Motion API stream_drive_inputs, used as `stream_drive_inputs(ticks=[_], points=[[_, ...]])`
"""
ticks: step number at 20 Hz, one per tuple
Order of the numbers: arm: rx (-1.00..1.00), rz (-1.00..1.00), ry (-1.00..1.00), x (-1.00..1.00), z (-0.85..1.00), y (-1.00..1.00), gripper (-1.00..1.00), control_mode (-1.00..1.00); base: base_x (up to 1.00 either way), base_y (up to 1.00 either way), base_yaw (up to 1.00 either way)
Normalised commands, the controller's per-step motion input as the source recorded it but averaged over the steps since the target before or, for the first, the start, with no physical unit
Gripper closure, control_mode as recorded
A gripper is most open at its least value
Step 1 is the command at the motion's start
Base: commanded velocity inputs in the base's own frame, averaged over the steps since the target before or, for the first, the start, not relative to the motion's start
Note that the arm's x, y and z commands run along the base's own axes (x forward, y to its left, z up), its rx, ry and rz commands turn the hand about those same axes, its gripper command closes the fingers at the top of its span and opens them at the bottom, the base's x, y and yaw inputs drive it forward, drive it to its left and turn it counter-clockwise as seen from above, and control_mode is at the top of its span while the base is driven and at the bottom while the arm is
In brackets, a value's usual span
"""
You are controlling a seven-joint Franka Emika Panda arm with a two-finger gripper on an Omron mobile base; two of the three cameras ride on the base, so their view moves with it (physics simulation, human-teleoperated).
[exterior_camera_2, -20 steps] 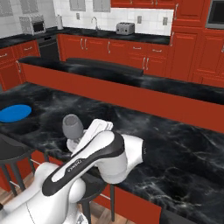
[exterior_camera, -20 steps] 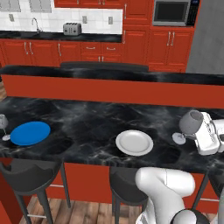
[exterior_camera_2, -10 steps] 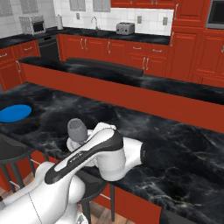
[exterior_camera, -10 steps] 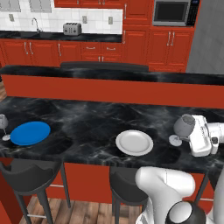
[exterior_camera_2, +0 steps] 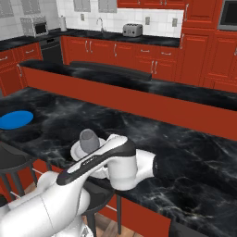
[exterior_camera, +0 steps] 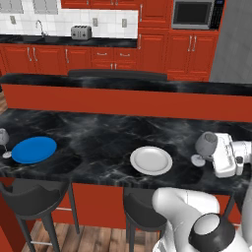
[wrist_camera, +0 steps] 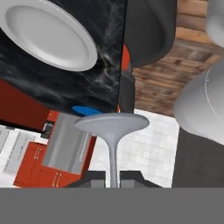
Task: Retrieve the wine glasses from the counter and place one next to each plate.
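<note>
At right of the left base view, our gripper (exterior_camera: 214,153) is closed on the stem of 1 wine glass (exterior_camera: 205,145), just right of the white plate (exterior_camera: 151,160); another glass (exterior_camera: 3,139) stands beside the blue plate (exterior_camera: 34,149) at far left.

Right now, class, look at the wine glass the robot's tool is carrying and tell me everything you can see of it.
The carried wine glass is small, greyish and see-through, with a rounded bowl, a thin stem and a round foot. The tool grips it by the stem, with the foot just beyond the fingertips in the hand view. It stands roughly upright over the black marble counter, to the right of the white plate. Whether its foot touches the counter cannot be told.
</note>
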Motion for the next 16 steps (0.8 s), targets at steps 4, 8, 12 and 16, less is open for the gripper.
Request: stream_drive_inputs(ticks=[4,8,12,16], points=[[-0.04,-0.07,0.08,0.21,-0.35,0.0,1.0,-1.0,0.0,0.0,0.0],[-0.07,-0.04,0.0,0.02,-0.33,-0.11,1.0,-1.0,0.0,0.0,0.0],[-0.01,-0.02,0.0,0.06,-0.33,-0.2,1.0,-1.0,0.0,0.0,0.0],[0.0,0.0,0.0,0.12,-0.31,-0.17,1.0,-1.0,0.0,0.0,0.0]])
